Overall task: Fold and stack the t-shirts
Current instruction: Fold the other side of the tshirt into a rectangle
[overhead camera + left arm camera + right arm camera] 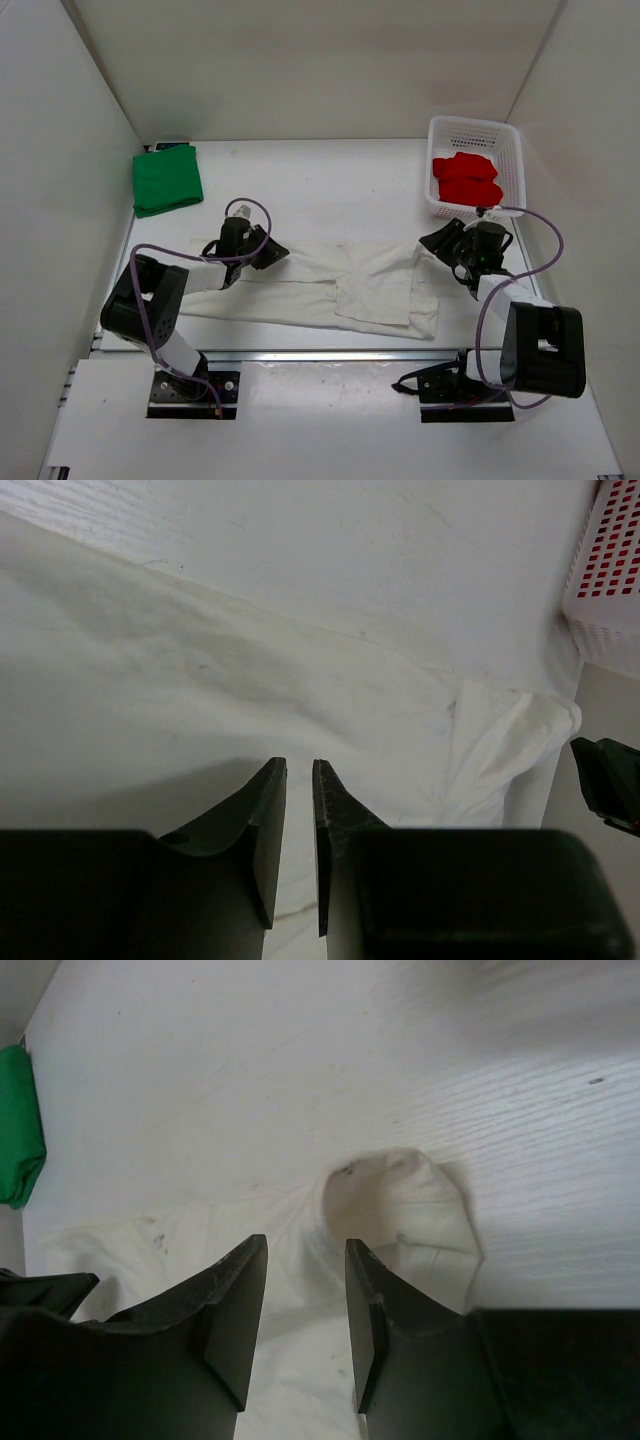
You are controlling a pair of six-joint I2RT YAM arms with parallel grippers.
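Observation:
The off-white t-shirt lies partly folded as a long band across the near middle of the table. My left gripper sits at its upper left edge, jaws nearly together with nothing in the narrow gap. At the shirt's upper right corner, my right gripper has its jaws apart over a bunched sleeve, gripping nothing. A green t-shirt lies folded at the back left. The red t-shirt is crumpled in the basket.
A white mesh basket stands at the back right, close behind the right gripper. White walls close in the table on three sides. The green shirt shows at the left edge of the right wrist view.

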